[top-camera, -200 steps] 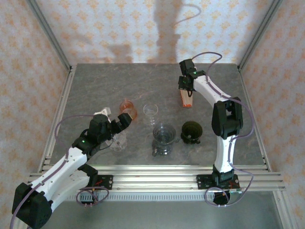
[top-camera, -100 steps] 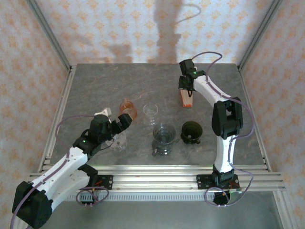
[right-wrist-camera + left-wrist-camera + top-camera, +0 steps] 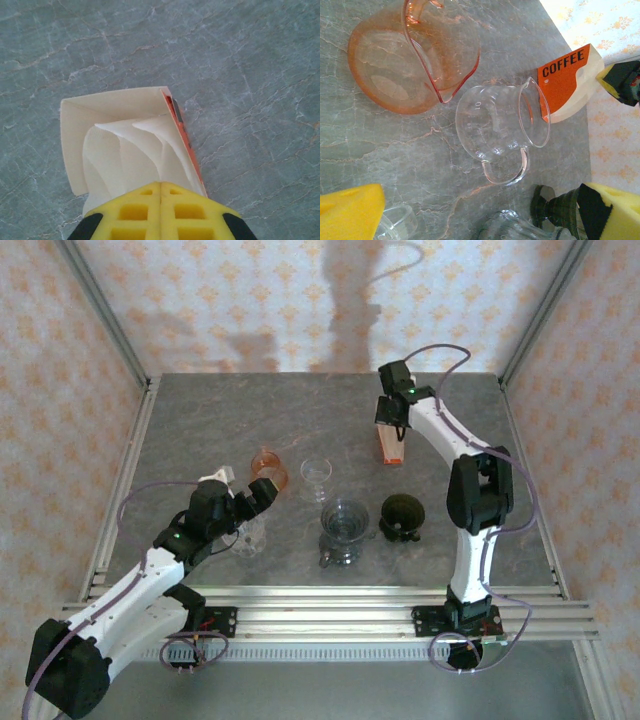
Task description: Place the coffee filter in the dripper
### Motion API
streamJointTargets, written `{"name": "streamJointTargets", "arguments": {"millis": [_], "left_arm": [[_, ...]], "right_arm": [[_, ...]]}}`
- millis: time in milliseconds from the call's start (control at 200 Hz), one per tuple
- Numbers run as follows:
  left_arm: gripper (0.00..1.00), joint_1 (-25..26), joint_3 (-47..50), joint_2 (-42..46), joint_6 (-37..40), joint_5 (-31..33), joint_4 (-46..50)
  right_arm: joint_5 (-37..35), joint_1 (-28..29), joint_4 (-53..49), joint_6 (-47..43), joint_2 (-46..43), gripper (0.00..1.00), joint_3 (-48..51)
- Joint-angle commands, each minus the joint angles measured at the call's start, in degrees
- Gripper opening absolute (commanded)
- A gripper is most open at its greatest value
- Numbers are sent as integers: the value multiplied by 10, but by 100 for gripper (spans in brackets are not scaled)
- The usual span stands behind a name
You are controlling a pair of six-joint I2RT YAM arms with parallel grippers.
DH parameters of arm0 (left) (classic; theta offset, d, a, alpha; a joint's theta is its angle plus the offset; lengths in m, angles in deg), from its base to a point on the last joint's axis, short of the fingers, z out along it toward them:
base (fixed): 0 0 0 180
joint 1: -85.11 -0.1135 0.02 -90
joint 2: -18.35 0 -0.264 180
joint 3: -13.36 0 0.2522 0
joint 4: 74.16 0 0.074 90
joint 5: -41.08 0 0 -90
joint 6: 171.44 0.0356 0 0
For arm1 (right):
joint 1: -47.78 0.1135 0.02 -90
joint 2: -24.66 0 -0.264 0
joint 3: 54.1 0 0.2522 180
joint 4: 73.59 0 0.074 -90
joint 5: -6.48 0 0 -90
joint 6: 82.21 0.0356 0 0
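An orange and white box marked COFFEE stands at the back of the table, with white coffee filters fanning out of its open top. My right gripper is right over the box, its yellow pads pressed together on the edge of a coffee filter. A clear ribbed glass dripper and a dark green cone-shaped dripper stand side by side at mid-table. My left gripper hovers open left of them, above a clear glass.
An orange glass server and a small clear glass pitcher lie ahead of the left gripper. The dark green dripper is at that view's lower right. Aluminium rails border the grey stone table.
The right gripper's pads have closed the last bit onto the filters at the box top. The left arm has not moved.
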Motion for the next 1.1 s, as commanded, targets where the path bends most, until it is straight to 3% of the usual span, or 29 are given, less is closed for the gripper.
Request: {"name": "streamJointTargets", "arguments": {"millis": [0, 385, 711, 866, 1096], "left_arm": [[100, 2, 4, -1, -6, -8, -18], [100, 2, -1, -4, -6, -6, -16], [100, 2, -3, -12, -1, -8, -17], [100, 2, -3, -18, 2, -13, -22], [100, 2, -6, -28, -1, -28, -39]], "right_arm": [[-24, 1, -10, -10, -44, 2, 6], [-8, 2, -19, -8, -27, 3, 5], [0, 3, -14, 2, -11, 15, 7], [5, 3, -13, 5, -18, 25, 6], [5, 3, -4, 12, -41, 25, 20]]}}
